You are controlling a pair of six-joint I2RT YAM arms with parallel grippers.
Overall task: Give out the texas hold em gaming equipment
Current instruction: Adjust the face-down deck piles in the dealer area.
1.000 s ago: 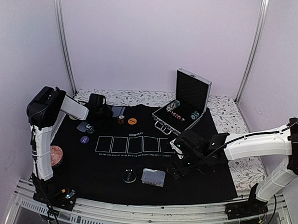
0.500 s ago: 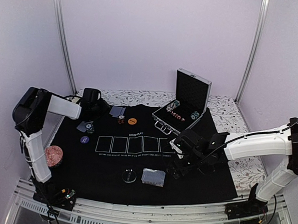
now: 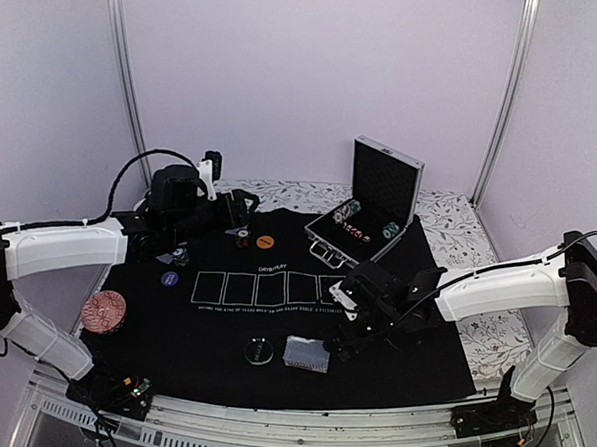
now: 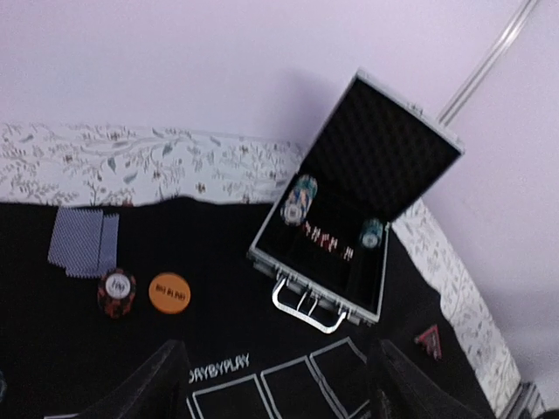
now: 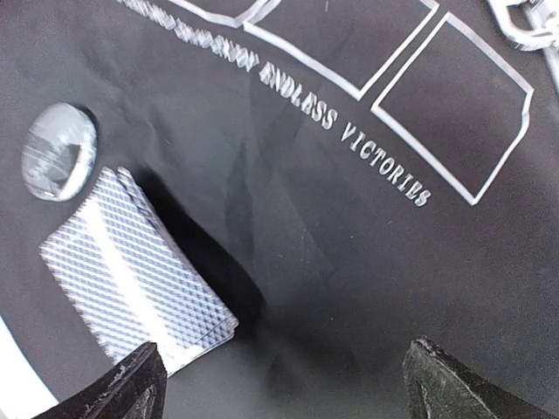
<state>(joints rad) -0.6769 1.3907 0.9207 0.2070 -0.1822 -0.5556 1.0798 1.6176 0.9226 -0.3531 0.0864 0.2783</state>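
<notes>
Both spread: left end effector, right end effector; diamond-hatched rectangular deck on black felt.

Pale lilac booth around a cloth-covered table

A plain lilac back wall meets the left wall and the right wall – all three bare and matte, evenly lit by soft light. Two slim aluminium posts rise from the far corners of the worktop, the left post leaning slightly outward and the right post doing the same. The table is covered by a white floral cloth, which shows along the far edge and the right edge. A black mat printed with white boxes lies over most of it. A ribbed aluminium rail runs along the near edge.
</notes>
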